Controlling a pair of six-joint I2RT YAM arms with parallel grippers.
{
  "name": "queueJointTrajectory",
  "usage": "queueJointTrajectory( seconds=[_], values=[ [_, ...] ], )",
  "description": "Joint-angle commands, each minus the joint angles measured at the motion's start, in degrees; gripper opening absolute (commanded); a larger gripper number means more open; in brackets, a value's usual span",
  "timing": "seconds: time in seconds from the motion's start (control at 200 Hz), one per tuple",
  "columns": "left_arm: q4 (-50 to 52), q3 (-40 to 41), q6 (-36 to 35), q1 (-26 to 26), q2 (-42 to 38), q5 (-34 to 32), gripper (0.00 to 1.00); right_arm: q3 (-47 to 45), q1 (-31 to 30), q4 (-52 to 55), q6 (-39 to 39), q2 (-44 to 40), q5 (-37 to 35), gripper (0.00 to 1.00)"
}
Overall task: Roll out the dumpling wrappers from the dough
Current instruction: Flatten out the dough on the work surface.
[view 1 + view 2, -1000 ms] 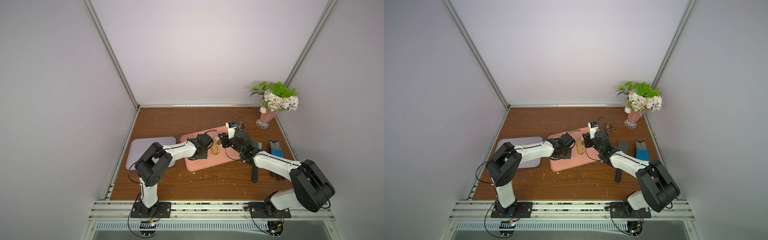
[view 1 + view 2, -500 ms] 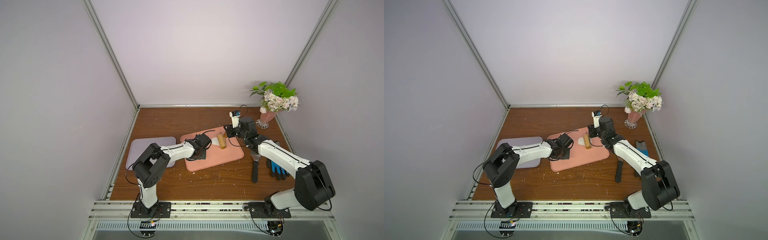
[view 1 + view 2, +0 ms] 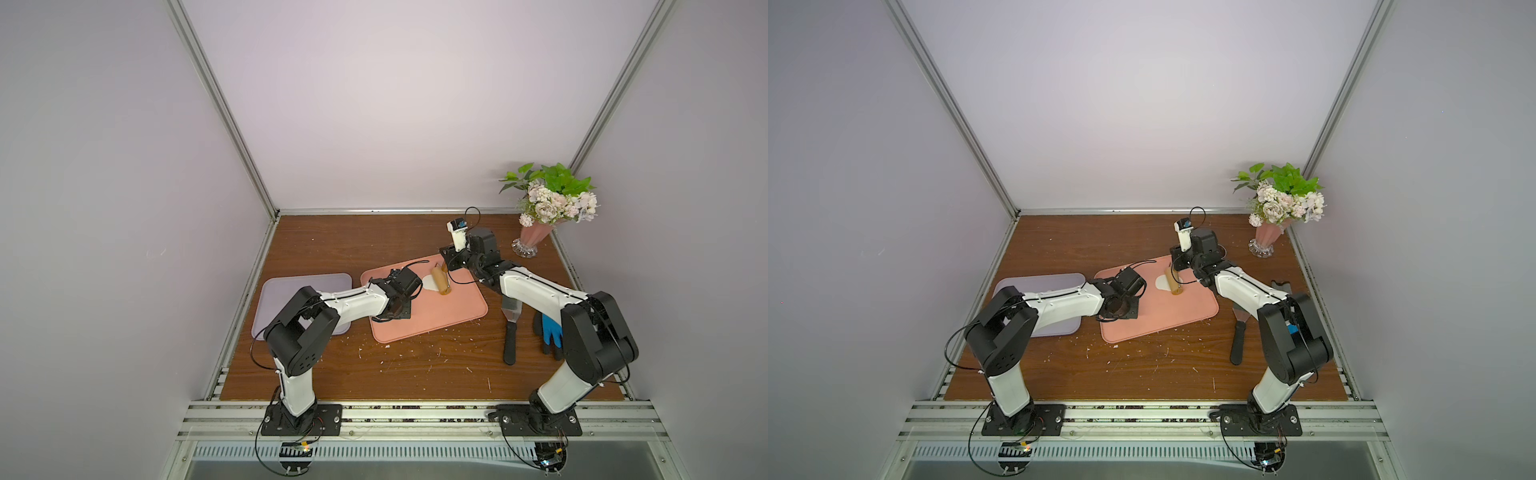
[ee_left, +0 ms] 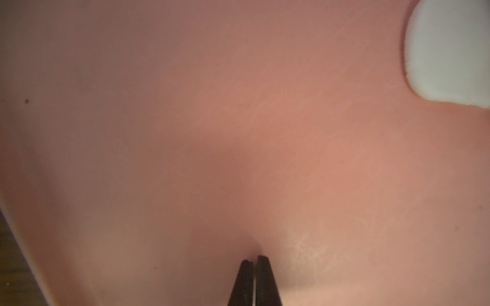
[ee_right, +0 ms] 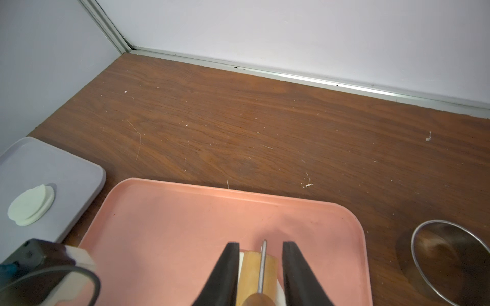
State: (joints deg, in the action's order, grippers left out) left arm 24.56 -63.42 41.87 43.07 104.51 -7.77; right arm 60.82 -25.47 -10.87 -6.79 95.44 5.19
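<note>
dough (image 3: pixel 428 284), soft white flattened sheet, on a salmon-pink plastic tray (image 3: pixel 449 320), partly under a tan wooden roller (image 3: pixel 440 280).
right gripper (image 5: pixel 261 246): clamped on the roller's handle. left gripper (image 4: pixel 254 261): tips pressed together, pointing down at bare pink tray near the dough. dumpling wrappers (image 5: pixel 30 205): thin white discs, overlapping, on a grey-lilac tray (image 5: pixel 66 169) just beside the pink one. surface: dark brown wood-grain tabletop (image 3: pixel 374 241), strewn with white crumbs; on it a round steel ring cutter (image 5: pixel 450 259), a black-handled scraper (image 3: pixel 510 336), a blue glove (image 3: pixel 550 332), and a pink vase of flowers (image 3: pixel 536 237) in the far corner. room: pale lilac walls, aluminium corner rails.
</note>
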Motion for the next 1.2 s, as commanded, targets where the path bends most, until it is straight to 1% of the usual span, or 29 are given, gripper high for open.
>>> queueJointTrajectory(
  seconds=[0.0, 0.25, 0.455, 0.791, 0.921, 1.196],
  values=[
    [7.28, 2.77, 0.23, -0.79, 2.85, 0.04, 0.00, -5.18, -1.83, 1.33, 0.06, 2.45, 0.70, 0.00],
    [7.38, 2.61, -0.12, -0.88, 3.33, 0.04, 0.00, -9.86, -5.44, -0.65, -1.12, 2.74, -0.21, 0.00],
    [7.31, 2.69, 0.03, -1.01, 3.43, -0.05, 0.00, -10.41, -6.44, -0.94, -1.95, 3.39, 0.17, 0.00],
    [7.33, 2.42, -0.18, -0.97, 3.60, 0.08, 0.00, -10.52, -10.51, -0.37, -1.90, 4.15, 0.03, 0.00],
    [7.30, 2.59, -0.11, -0.98, 3.42, 0.02, 0.00, -10.63, -10.75, -0.98, -2.76, 4.56, -0.07, 0.00],
    [7.29, 2.86, -0.19, -1.06, 3.29, -0.05, 0.00, -9.38, -10.82, -1.19, -3.99, 5.80, 2.06, 0.00]
  ],
)
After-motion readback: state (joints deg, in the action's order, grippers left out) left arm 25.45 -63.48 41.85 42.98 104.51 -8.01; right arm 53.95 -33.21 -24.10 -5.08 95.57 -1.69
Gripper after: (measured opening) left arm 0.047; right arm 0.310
